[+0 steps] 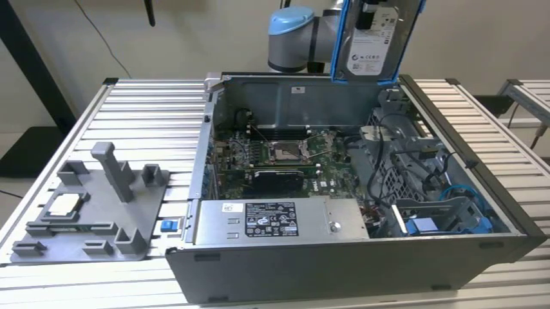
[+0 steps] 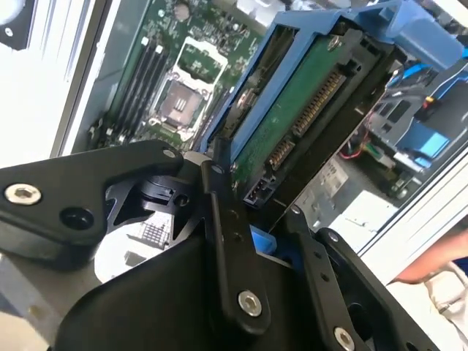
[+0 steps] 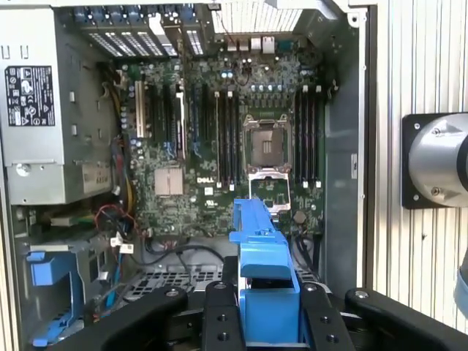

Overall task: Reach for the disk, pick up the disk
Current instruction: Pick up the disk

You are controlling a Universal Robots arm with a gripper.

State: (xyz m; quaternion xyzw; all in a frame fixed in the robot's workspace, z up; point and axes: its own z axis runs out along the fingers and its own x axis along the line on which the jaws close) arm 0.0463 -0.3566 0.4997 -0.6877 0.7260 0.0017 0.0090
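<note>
The disk (image 1: 371,40) hangs upright above the back wall of the open computer case (image 1: 344,277); its white label and blue frame face the exterior view. In both wrist views my gripper (image 3: 265,292) is shut on the disk, one black finger (image 3: 218,314) on each side of the blue frame (image 3: 263,241). The second wrist view shows the disk's green circuit-board side (image 2: 292,110) and connector between the fingers (image 2: 227,241). The disk is clear of the case and touches nothing below.
Below lie the motherboard (image 3: 219,131) with its processor socket (image 3: 266,139) and the power supply (image 1: 279,220). A blue drive bay (image 1: 442,222) sits at the case's right in the exterior view. A grey fixture (image 1: 94,212) stands on the table's left. A person's arm (image 2: 431,263) is beside the case.
</note>
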